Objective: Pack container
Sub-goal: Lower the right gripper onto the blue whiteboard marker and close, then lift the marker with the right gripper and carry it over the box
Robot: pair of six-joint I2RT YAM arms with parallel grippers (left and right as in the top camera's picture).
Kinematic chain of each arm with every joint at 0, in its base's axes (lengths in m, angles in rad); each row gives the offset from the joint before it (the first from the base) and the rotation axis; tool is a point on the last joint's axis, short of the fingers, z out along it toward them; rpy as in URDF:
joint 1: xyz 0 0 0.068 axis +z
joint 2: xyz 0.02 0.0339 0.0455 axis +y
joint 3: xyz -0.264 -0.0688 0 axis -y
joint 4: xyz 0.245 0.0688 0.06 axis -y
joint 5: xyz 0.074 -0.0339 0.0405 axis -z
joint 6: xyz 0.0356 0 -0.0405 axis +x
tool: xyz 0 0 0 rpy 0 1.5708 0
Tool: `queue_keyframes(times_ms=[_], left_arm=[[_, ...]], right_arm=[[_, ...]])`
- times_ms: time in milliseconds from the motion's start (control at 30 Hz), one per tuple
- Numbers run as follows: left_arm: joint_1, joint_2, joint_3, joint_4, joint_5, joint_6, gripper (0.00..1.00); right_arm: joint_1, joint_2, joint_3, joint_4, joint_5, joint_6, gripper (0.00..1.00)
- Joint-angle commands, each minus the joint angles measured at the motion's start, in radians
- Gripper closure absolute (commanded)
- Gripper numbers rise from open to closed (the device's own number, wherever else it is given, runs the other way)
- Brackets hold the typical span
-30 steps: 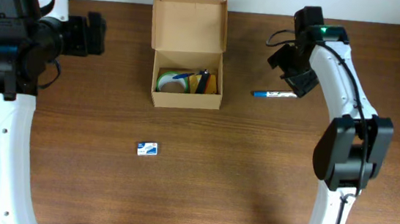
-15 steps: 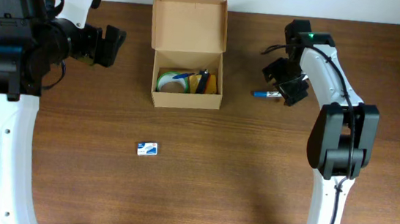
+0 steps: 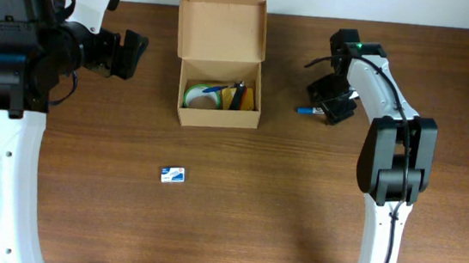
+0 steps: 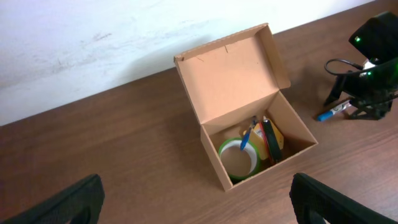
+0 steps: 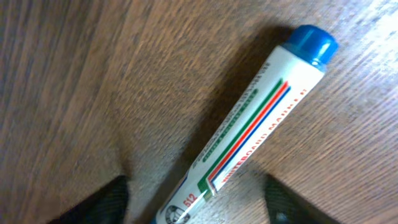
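The container (image 3: 217,118) stands on the bench (image 3: 279,205) at the far middle, its flap lid open and laid back toward the wall. Inside it are a tape roll (image 4: 239,159), a blue pen (image 4: 248,133) and some yellow things. The left tool (image 3: 131,55) hangs left of the container with its fingers wide apart and holds nothing. The right tool (image 5: 202,202) is down over a white marker (image 5: 249,124) with a blue cap, right of the container. Its fingers stand on both sides of the marker and are not clamped on it. A small white and blue packet (image 3: 172,174) lies nearer.
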Motion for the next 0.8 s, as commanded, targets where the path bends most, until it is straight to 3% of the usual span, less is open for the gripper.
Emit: queue_keyframes(times_ms=[0,300,567,767], left_arm=[[-0.001,-0.006,0.008,0.003,0.018,0.020,0.05],[-0.001,-0.006,0.008,0.003,0.018,0.020,0.05],[-0.001,-0.006,0.008,0.003,0.018,0.020,0.05],[-0.001,-0.006,0.008,0.003,0.018,0.020,0.05]], right_arm=[[-0.005,0.024,-0.010,0.011,-0.005,0.014,0.48],[-0.005,0.024,-0.010,0.011,-0.005,0.008,0.95],[-0.005,0.023,0.042,-0.039,-0.031,-0.060,0.96],[-0.003,0.023,0.243,-0.207,-0.028,-0.171,0.96]])
